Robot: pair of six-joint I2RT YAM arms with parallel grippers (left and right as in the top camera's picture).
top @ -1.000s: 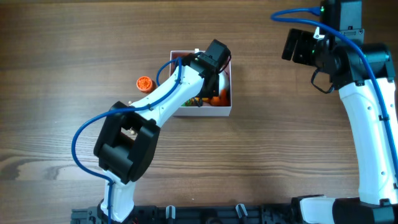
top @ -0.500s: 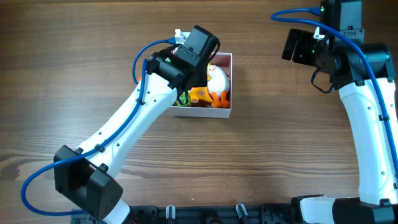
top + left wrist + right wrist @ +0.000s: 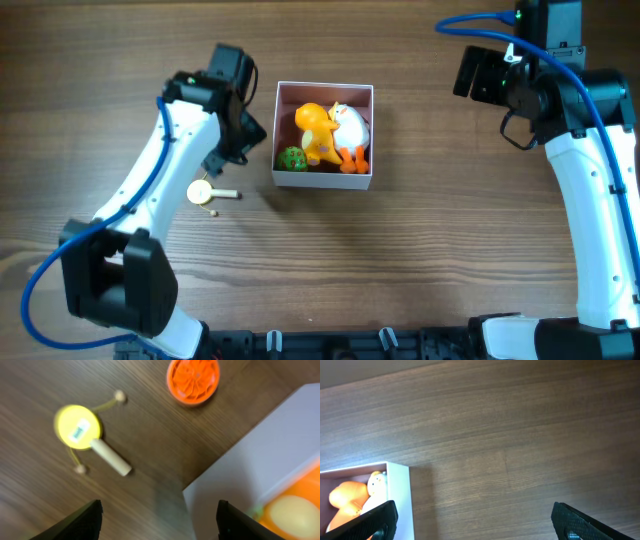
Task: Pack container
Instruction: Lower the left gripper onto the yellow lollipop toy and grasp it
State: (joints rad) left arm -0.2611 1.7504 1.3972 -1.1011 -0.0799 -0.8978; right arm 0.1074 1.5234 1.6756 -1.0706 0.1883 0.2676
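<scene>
Left arm swung out of container (image 3: 324,181), now bent beside its left wall | left fingers (image 3: 85,522) spread wide, empty | right fingers (image 3: 372,522) spread, empty | container mid-tabletop (image 3: 450,250), thin white walls, rounded toys (image 3: 330,135) inside

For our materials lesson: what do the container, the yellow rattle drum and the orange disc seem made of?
The container: thin matte white walls, probably cardboard. The rattle drum: pale matte handle, likely wood; smooth yellow head, painted wood or plastic. The orange disc: uniform bright colour, moulded radial ribs, probably plastic.
</scene>
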